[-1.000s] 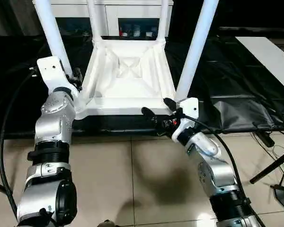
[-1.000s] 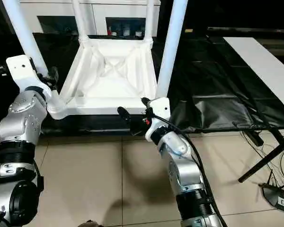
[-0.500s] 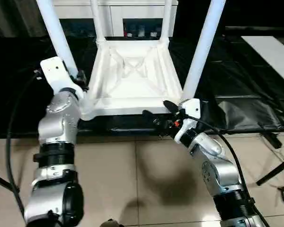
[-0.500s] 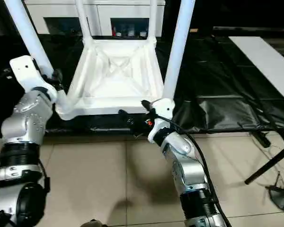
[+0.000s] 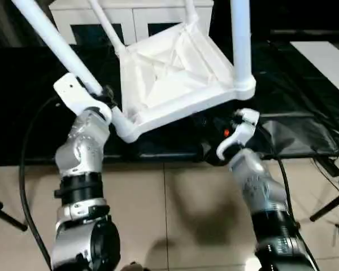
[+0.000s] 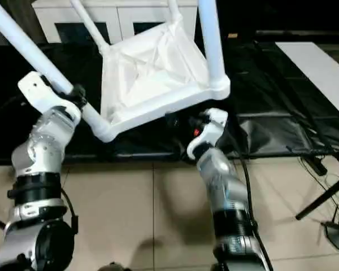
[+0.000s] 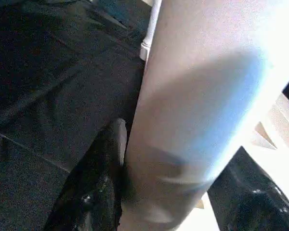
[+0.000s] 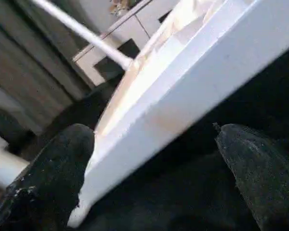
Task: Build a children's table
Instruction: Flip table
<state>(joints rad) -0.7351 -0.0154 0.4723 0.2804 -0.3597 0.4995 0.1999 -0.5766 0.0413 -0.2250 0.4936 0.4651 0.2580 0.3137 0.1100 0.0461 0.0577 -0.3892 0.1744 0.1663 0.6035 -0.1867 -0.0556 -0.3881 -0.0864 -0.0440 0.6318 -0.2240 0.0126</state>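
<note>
The children's table (image 5: 175, 68) is upside down and tilted, its ribbed X-braced underside facing me and its legs pointing up. Its near right corner (image 5: 244, 87) is raised off the black sheet. My left gripper (image 5: 101, 96) is shut on the near left leg (image 5: 56, 45) just above its corner socket. In the left wrist view that leg (image 7: 197, 110) sits between the black fingers (image 7: 103, 183). My right gripper (image 5: 209, 138) is open under the near rim, beside the raised corner. In the right wrist view the rim (image 8: 183, 106) runs between the widely spread fingers (image 8: 48, 183) without touching them.
A black sheet (image 5: 22, 101) covers the work table under the children's table, with beige tiles (image 5: 175, 214) nearer to me. A white cabinet with glass doors (image 5: 141, 17) stands behind. A white board (image 5: 327, 62) lies at the right, and cables and a black stand leg (image 5: 330, 197) at the lower right.
The table has tipped and turned: its near right corner rose and the legs lean left. My right gripper moved under the near rim. The left gripper kept hold of the leg.
</note>
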